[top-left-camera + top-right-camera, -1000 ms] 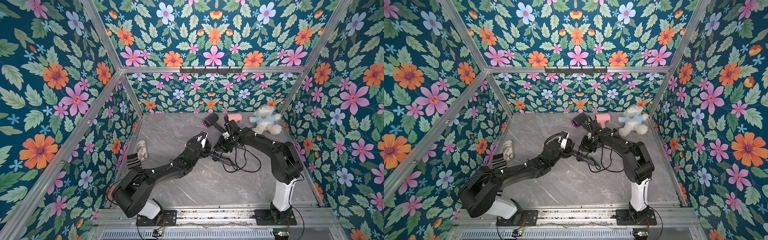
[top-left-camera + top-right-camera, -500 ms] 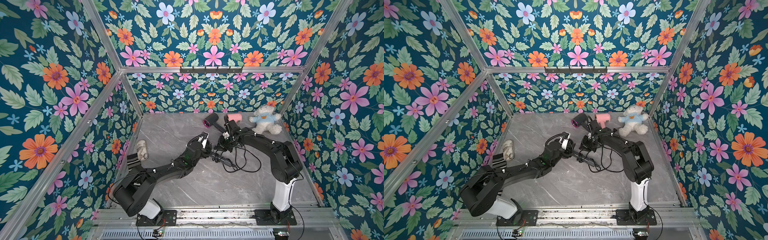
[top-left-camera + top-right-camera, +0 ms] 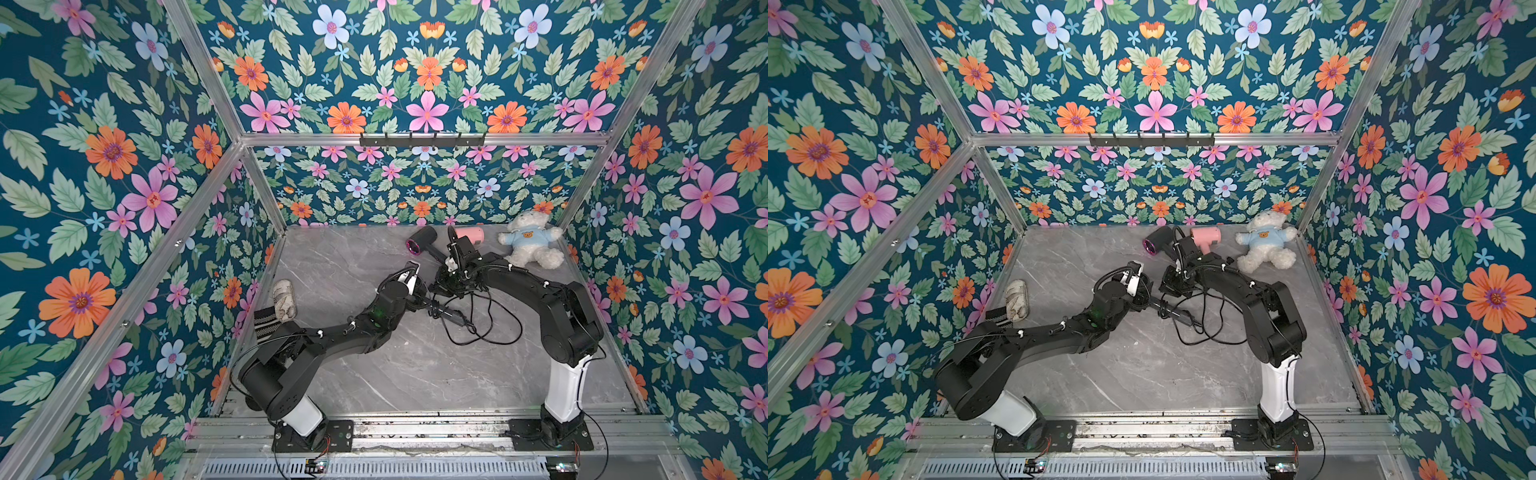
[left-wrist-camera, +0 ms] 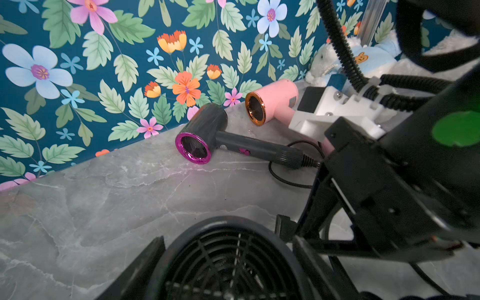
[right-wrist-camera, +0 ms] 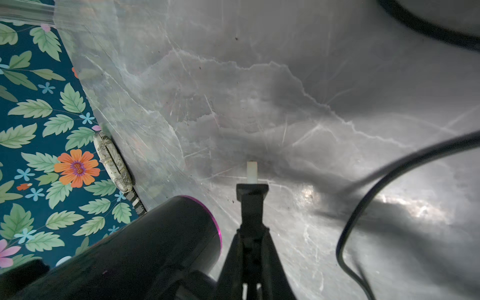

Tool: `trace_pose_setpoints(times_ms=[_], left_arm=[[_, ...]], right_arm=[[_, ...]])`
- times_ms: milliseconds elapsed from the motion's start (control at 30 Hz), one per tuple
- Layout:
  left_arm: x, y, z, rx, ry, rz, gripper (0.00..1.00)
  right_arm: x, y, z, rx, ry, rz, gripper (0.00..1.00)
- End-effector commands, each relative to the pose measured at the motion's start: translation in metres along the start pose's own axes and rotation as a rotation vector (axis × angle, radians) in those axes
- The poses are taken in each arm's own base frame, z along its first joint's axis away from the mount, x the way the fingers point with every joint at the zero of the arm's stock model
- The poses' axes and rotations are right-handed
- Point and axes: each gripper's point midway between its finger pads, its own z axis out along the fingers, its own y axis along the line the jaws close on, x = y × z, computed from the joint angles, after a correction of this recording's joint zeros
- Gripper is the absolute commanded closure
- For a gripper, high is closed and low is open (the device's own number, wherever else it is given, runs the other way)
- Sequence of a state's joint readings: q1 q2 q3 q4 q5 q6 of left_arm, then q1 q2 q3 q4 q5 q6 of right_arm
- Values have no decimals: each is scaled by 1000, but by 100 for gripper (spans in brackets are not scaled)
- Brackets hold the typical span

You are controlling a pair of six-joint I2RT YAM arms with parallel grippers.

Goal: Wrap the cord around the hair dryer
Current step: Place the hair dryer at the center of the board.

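Observation:
My left gripper is shut on the body of a black hair dryer. The dryer's round grille fills the space between my left fingers. Its handle sticks out to the right above the table in both top views. The black cord lies in loose loops on the table right of the handle. Close beside the left one, my right gripper is shut on the cord's plug, whose pale prong points away. The dryer's magenta-rimmed barrel lies next to it.
A grey hair dryer with a magenta rim and a pink one lie at the back wall. A white teddy bear sits in the back right corner. A patterned sock lies against the left wall.
The right gripper's jaws have closed on the plug. Both arms stay almost where they were, and the left gripper keeps hold of the hair dryer.

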State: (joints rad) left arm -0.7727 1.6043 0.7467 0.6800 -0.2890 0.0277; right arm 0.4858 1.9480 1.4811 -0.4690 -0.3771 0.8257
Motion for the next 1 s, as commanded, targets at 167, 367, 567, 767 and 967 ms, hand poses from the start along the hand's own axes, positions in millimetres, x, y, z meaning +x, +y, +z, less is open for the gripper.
trace_pose_setpoints(times_ms=[167,367,567,767,967], left_arm=[[0,15,-18,-81,-213,-84,100],[20,6,-20,-64,-123,-72,100],[28,1,-27,-30,-75,-78,37],[39,1,-26,-30,-39,-85,28],[48,-4,-24,-6,-9,-106,21]], right_arm=[[-6,-2,0,52,-103,-114,100],[0,-9,2,82,-93,-134,100],[7,-14,3,101,-84,-145,100],[8,-15,2,107,-80,-153,100],[12,-19,2,139,-69,-175,100]])
